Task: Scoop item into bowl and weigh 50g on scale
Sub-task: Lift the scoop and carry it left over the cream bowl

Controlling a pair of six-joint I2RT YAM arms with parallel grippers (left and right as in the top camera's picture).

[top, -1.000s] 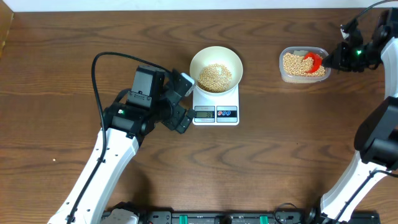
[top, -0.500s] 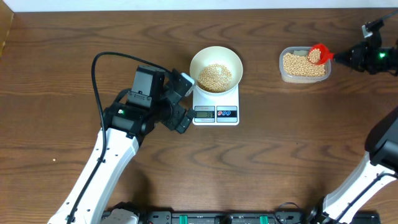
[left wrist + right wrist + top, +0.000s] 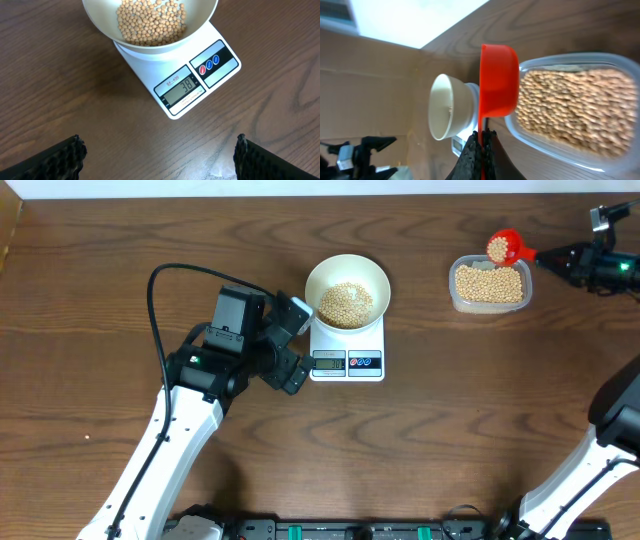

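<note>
Beans [image 3: 497,246] in red scoop [image 3: 497,80] — handle in R hand [image 3: 481,147], prob.

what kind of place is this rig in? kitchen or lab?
Most likely a lab bench staged for a kitchen task: a wood-grain table, a digital scale with a bowl of beans on it, and the right gripper holding a red scoop at a plastic tub.

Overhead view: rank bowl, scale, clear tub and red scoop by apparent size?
1-2. white bowl and scale: about alike; the bowl hides part of the scale.
3. clear tub.
4. red scoop, clearly smallest.
</note>
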